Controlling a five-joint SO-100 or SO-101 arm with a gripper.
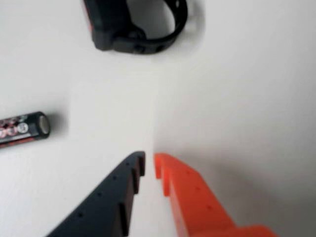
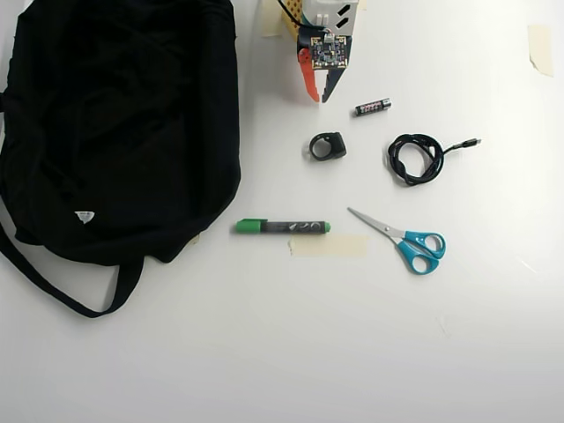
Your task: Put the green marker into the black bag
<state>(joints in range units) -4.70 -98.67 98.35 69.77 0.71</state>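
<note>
The green marker (image 2: 282,226) lies flat near the middle of the white table in the overhead view, green cap to the left; it is out of the wrist view. The black bag (image 2: 115,123) fills the upper left, its strap trailing toward the lower left. My gripper (image 2: 319,97) sits at the top centre, well above the marker, pointing down the picture. In the wrist view its black finger and orange finger (image 1: 182,192) nearly meet at the tips over bare table, holding nothing.
A black watch-like band (image 2: 328,146) lies just below the gripper, also in the wrist view (image 1: 136,24). A battery (image 2: 373,107), a coiled black cable (image 2: 416,159), blue-handled scissors (image 2: 407,242) and a strip of tape (image 2: 328,246) lie to the right.
</note>
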